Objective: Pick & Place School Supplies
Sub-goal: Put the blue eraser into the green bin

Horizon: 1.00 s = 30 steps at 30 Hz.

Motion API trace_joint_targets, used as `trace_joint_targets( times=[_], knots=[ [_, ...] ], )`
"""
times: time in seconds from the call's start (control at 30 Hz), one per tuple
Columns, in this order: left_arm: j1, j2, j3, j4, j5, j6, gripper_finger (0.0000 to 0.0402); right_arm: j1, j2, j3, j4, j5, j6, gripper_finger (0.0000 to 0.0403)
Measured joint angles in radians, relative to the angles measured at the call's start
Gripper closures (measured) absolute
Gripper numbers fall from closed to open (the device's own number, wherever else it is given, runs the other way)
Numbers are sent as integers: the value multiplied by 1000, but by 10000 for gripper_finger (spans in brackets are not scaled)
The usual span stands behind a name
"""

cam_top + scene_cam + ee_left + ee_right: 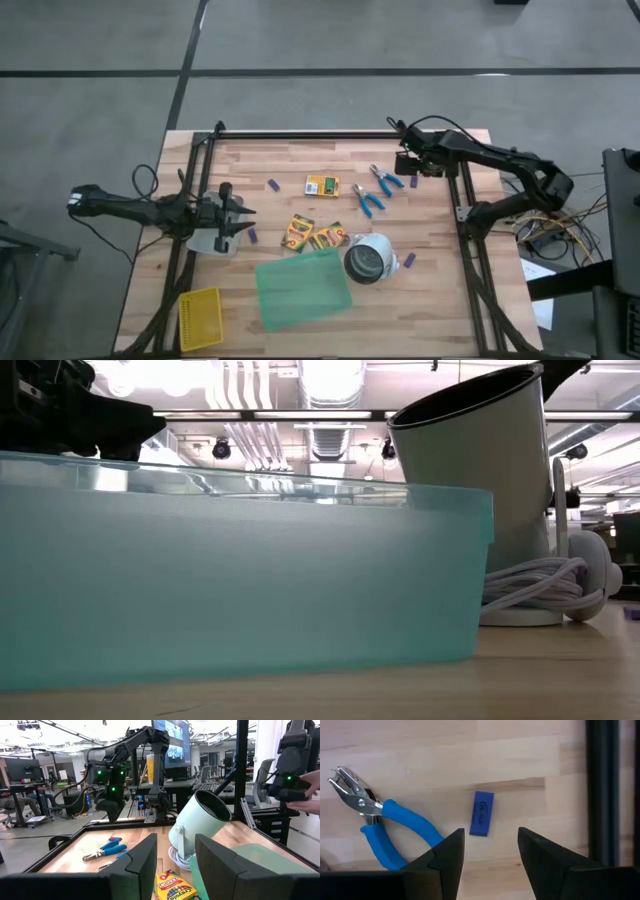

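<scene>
On the wooden table lie three yellow-and-green crayon boxes [322,185] [297,231] [328,237], two blue-handled metal tools [385,179] [367,200] and small purple-blue pieces [272,185] [253,236] [409,259]. My right gripper [490,850] hangs open at the far right [408,165], pointing down. It is above a purple-blue piece [482,813], with one blue-handled tool [380,827] beside that piece. My left gripper [240,215] waits level at the table's left, open [175,860], touching nothing; a crayon box [175,887] lies ahead of it.
A white cup-shaped lamp [370,258] with a coiled cord lies tipped near the table's middle. A translucent green box [303,288] lies in front of it. A yellow mesh basket [200,318] sits at the near left corner. A black frame [300,134] rims the table.
</scene>
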State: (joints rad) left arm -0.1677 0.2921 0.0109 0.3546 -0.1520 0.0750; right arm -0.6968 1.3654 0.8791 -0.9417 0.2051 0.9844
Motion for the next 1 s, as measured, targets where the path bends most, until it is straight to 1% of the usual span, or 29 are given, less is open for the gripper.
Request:
trace_joint_targets(
  times=[0.27,0.57,0.77,1.0],
  knots=[
    [0,0,0,0,0,0,262,0,90,0,30,10,0,220],
    [0,0,0,0,0,0,262,-2,154,0,49,12,10,223],
    [0,0,0,0,0,0,262,-2,159,-3,72,13,10,233],
    [0,0,0,0,0,0,262,-8,122,-48,103,6,11,238]
  ],
)
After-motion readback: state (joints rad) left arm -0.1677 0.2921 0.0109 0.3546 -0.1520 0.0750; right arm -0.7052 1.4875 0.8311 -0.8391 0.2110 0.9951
